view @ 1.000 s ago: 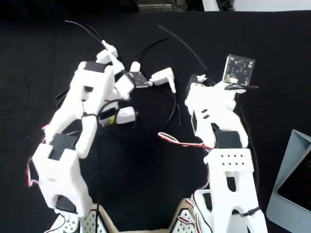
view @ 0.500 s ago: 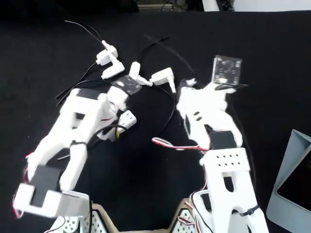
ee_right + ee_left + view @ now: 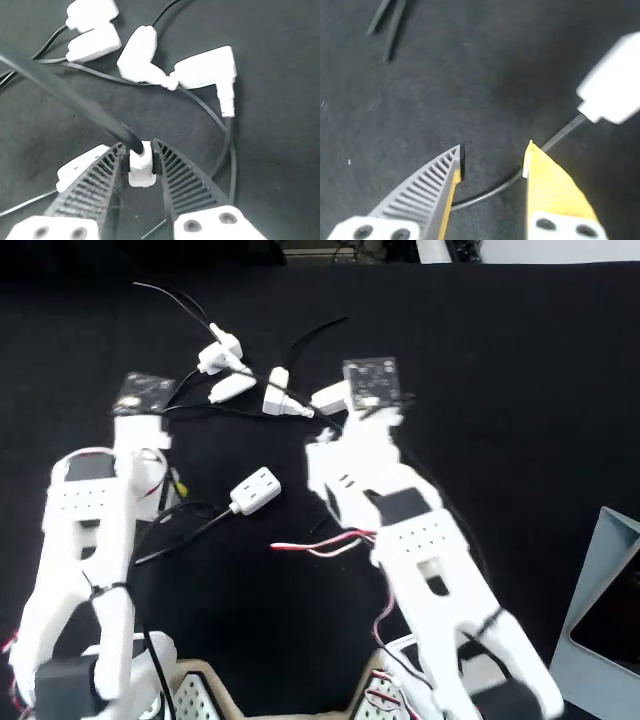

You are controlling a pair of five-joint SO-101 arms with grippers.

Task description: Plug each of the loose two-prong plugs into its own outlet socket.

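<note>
1. The left arm (image 3: 90, 510) has swung back from the knot of white connectors (image 3: 232, 387) at the far middle of the table (image 3: 520, 390) and now stands well out to the left. Its claw, the left gripper (image 3: 494, 150), is released and empty, fingers spread over a thin black cord (image 3: 485, 192) that runs from the outlet socket (image 3: 612, 75).

2. The right arm (image 3: 400, 520) has swept in from the right to the centre within a second, its wrist now just beside the connectors. The right gripper (image 3: 138, 150) is clenched on a two-prong plug (image 3: 140, 172), whose thick black lead (image 3: 60, 85) trails away past the fingers.

3. The outlet socket lies near the middle of the table, between the two arms, barely shifted as the left arm pulled off it.

4. The connectors sit as they did; two of them touch end to end.

5. Taken together: the carried plug is now within reach of a socket but not yet inserted, and the free left claw looks placed to steady the socket by its cord. Most of the task is likely done.
</note>
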